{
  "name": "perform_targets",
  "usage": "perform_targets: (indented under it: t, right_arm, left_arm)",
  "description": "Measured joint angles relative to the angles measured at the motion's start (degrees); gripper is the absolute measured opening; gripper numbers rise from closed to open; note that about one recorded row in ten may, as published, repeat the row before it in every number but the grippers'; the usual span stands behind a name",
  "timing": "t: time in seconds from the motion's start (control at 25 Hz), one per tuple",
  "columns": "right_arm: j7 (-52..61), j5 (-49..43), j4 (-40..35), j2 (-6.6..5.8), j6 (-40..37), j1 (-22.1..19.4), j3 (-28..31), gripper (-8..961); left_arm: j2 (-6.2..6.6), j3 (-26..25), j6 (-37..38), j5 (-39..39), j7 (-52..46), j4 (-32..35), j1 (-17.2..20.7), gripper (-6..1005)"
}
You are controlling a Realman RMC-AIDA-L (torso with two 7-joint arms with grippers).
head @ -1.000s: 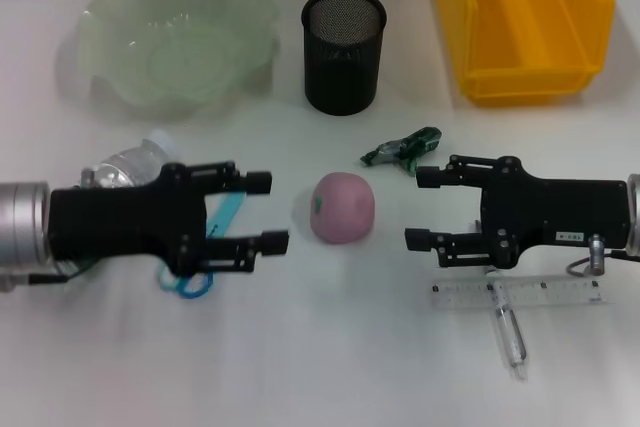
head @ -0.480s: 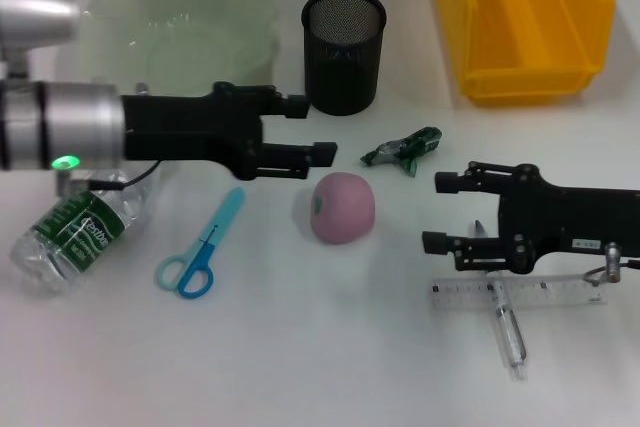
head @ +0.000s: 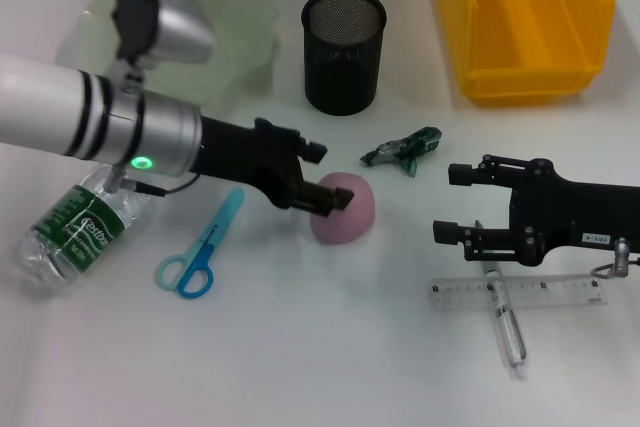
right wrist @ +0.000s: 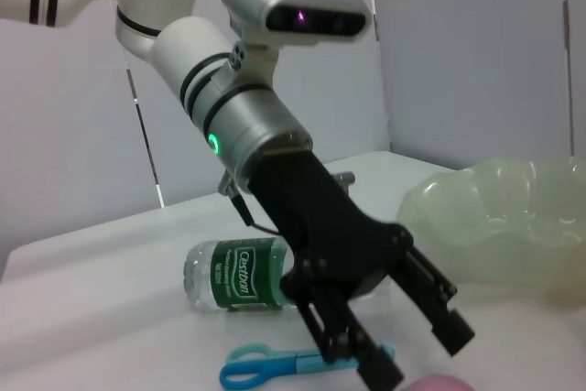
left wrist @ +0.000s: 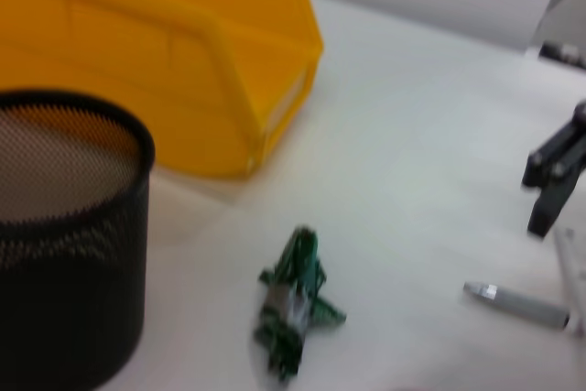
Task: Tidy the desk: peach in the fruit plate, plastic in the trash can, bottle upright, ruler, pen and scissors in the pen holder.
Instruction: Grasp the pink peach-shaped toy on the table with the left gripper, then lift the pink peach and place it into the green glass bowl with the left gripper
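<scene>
The pink peach (head: 352, 213) lies mid-table. My left gripper (head: 325, 179) hangs open at its left side, one fingertip over its top; the right wrist view shows the same open gripper (right wrist: 419, 352) just above the peach (right wrist: 439, 384). The clear bottle (head: 70, 232) lies on its side at the left, with the blue scissors (head: 198, 249) beside it. Green crumpled plastic (head: 402, 150) sits behind the peach. My right gripper (head: 455, 202) is open, above the ruler (head: 520, 294) and the pen (head: 508, 332) lying across it. Further back stand the black mesh pen holder (head: 343, 47), the green fruit plate (head: 235, 22) and the yellow trash can (head: 525, 22).
The left wrist view looks past the pen holder (left wrist: 64, 226) and trash can (left wrist: 137, 61) to the plastic (left wrist: 293, 304) and pen (left wrist: 522, 304). My left arm (head: 90, 112) crosses over the bottle and the plate's front edge.
My left arm has swung down and to the right, bringing its open gripper from the front left of the pen holder to the peach. The right gripper drifted slightly right.
</scene>
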Motion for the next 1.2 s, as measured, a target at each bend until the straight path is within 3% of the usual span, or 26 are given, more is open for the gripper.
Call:
perform_targets:
  t: [0.04, 0.16, 0.2, 0.8, 1.04, 1.2]
  right_arm:
    - [0.00, 0.00, 0.00, 0.00, 0.00, 0.00, 0.00, 733]
    - [0.01, 0.05, -0.02, 0.00, 0.27, 0.02, 0.00, 732]
    - [0.01, 0.06, -0.04, 0.01, 0.30, 0.08, 0.00, 731]
    - [0.01, -0.06, -0.04, 0.04, 0.32, 0.24, 0.00, 723]
    - [0.01, -0.15, -0.04, 0.04, 0.28, 0.09, 0.00, 720]
    - [0.01, -0.18, -0.04, 0.04, 0.29, 0.02, 0.00, 718]
  left_arm:
    - [-0.07, 2.66, -1.80, 0.01, -1.21, 0.00, -0.18, 692]
    - [-0.07, 2.66, -1.80, 0.01, -1.21, 0.00, -0.18, 687]
    - [-0.39, 9.54, -5.44, -0.41, -2.94, -0.07, -0.52, 685]
    - [-0.46, 12.04, -7.62, -1.58, -2.90, 0.31, -0.67, 659]
    - [-0.46, 12.30, -7.08, -2.23, -2.85, 0.42, -0.56, 545]
    - [-0.15, 11.89, -6.41, -6.59, -2.85, 1.11, 0.49, 469]
